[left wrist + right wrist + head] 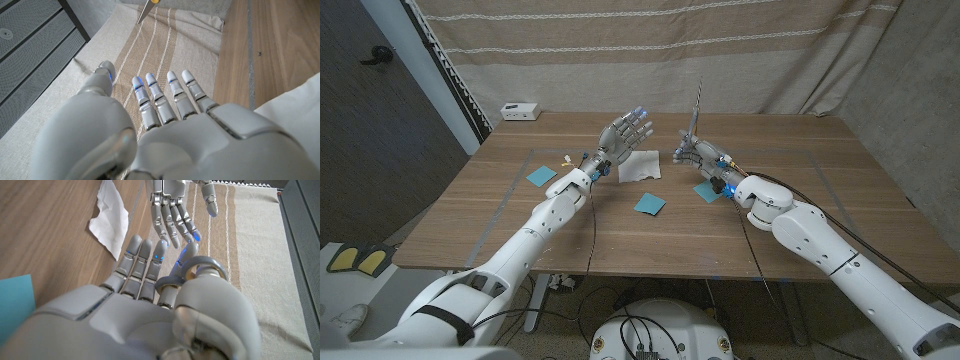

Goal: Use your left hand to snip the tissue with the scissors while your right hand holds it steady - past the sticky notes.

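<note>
The white tissue [638,167] lies crumpled on the wooden table [770,150], past a blue sticky note [649,205]. My left hand [625,133] hovers above the tissue's left edge, fingers apart and holding nothing. My right hand [692,152] is just right of the tissue and holds the scissors [698,108], their blades pointing straight up. In the right wrist view the grey handle rings of the scissors [202,268] sit around the fingers of my right hand [150,310], with the tissue [112,217] beyond. The blade tip of the scissors [146,10] shows past my left hand [165,125].
Two more blue sticky notes lie on the table, one at the left [541,175] and one under my right wrist [707,191]. A small white box [520,110] sits at the far left corner. A striped curtain [720,50] hangs behind the table.
</note>
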Robot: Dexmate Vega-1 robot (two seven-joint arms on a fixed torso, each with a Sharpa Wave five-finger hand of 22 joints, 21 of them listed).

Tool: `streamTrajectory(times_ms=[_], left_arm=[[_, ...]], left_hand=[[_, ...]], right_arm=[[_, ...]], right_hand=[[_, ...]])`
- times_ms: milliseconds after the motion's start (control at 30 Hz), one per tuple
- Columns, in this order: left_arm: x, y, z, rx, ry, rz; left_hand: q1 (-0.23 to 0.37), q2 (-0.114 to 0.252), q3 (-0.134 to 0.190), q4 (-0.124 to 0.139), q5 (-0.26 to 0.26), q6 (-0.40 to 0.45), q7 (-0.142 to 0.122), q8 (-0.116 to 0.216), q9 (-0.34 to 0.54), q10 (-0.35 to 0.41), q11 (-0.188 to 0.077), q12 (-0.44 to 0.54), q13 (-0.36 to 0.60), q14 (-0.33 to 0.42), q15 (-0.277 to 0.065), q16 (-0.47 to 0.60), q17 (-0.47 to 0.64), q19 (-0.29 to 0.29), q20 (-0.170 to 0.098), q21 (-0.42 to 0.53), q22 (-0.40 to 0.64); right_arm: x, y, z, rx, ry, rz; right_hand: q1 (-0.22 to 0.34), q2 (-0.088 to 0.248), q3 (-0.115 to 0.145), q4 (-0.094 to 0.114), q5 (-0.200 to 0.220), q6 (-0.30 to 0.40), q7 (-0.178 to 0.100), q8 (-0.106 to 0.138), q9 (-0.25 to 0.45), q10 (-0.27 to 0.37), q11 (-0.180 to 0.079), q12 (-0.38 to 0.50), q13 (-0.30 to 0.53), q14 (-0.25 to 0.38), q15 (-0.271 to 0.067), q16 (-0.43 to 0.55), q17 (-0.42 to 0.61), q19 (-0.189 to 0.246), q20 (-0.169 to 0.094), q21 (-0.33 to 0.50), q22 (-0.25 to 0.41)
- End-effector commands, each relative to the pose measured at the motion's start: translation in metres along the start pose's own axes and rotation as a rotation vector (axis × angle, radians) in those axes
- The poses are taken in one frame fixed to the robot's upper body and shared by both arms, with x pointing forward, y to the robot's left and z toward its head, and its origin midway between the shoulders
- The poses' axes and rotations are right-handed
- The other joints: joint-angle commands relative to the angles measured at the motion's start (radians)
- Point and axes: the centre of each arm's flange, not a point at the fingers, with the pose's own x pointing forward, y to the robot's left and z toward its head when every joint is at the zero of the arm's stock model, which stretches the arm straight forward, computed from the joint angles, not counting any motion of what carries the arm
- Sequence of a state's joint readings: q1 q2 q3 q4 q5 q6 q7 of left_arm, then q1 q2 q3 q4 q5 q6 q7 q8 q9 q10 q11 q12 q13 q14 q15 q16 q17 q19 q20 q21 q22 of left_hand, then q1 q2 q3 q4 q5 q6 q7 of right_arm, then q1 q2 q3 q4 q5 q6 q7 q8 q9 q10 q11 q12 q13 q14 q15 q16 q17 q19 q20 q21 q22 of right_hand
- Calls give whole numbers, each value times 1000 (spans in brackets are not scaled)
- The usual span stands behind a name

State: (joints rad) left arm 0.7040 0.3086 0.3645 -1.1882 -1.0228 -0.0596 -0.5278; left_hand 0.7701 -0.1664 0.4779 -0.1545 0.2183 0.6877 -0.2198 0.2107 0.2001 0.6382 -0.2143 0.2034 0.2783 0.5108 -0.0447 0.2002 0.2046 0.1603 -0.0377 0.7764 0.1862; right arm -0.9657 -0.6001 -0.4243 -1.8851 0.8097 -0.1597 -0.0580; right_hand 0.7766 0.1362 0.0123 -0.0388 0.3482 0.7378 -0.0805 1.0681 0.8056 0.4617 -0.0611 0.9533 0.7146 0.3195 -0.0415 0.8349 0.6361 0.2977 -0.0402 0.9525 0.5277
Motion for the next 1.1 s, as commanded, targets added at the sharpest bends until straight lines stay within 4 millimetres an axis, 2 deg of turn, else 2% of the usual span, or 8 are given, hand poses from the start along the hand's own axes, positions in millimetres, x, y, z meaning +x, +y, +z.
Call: streamTrajectory(times_ms=[33,267,433,733,800,933,1033,1100], left_arm=[[-3,1,-1,-5,4,3],[-4,1,-1,-9,8,6],[-5,1,-2,-10,10,6],[-6,0,-1,-9,8,5],[-6,0,-1,-9,8,5],[-6,1,-1,-10,6,2],[-6,1,0,-7,6,3],[-7,2,0,-8,4,4]], left_hand=[[-3,2,-3,1,5,8,-3,-3,1,-2,-1,1,1,-1,-165,4,1,4,-6,-3,3],[-2,3,-4,1,5,9,-3,-3,1,-2,-1,1,-1,1,-165,5,1,9,-8,-3,3],[-1,4,-4,0,5,10,-3,-3,1,-1,-1,2,-3,2,-165,6,0,11,-9,-3,3],[0,5,-5,0,5,13,-3,-2,1,1,-1,3,-6,2,-165,7,0,15,-8,-5,3],[0,5,-5,0,5,13,-3,-2,1,2,-1,4,-7,2,-165,7,0,15,-9,-5,3],[1,5,-6,0,5,15,-3,-2,1,3,-1,5,-9,3,-165,8,-1,26,-14,-3,3],[2,5,-6,-1,5,16,-3,-2,1,3,-1,5,-10,5,-164,9,-1,32,-18,-1,3],[2,5,-7,-1,5,16,-3,-2,1,3,-1,5,-10,6,-164,9,-1,33,-19,-1,3]], right_arm=[[6,1,-2,60,-5,130],[10,1,-3,99,-22,211],[12,3,-4,125,-46,272],[14,5,-4,159,-61,349],[15,6,-4,155,-65,361],[16,7,-4,143,-62,377],[17,8,-3,143,-59,391],[18,8,-3,144,-56,399]], right_hand=[[-1,-27,-19,-6,18,-106,76,-7,-2,-87,15,-60,-44,-50,-122,-67,-40,-27,-43,-5,-22],[-5,-47,-49,-16,36,-185,107,-73,-83,-164,54,-150,-119,-124,-83,-133,-83,-61,-29,-8,-65],[-23,-55,-76,-14,44,-251,152,-154,-157,-198,72,-203,-169,-165,-61,-161,-103,-92,-17,-12,-99],[-62,-67,-109,-1,45,-263,197,-221,-228,-201,112,-230,-215,-183,-27,-182,-123,-111,-4,-13,-133],[-78,-78,-124,2,44,-277,220,-250,-255,-204,125,-239,-232,-205,-9,-201,-135,-119,-5,-16,-149],[-102,-92,-143,10,42,-284,246,-279,-286,-213,142,-252,-252,-215,3,-221,-154,-126,5,-22,-170],[-123,-99,-157,17,41,-305,260,-314,-319,-224,146,-266,-271,-225,24,-241,-174,-128,10,-26,-191],[-128,-101,-161,18,40,-307,261,-323,-328,-229,151,-271,-277,-226,29,-246,-180,-132,15,-29,-197]])
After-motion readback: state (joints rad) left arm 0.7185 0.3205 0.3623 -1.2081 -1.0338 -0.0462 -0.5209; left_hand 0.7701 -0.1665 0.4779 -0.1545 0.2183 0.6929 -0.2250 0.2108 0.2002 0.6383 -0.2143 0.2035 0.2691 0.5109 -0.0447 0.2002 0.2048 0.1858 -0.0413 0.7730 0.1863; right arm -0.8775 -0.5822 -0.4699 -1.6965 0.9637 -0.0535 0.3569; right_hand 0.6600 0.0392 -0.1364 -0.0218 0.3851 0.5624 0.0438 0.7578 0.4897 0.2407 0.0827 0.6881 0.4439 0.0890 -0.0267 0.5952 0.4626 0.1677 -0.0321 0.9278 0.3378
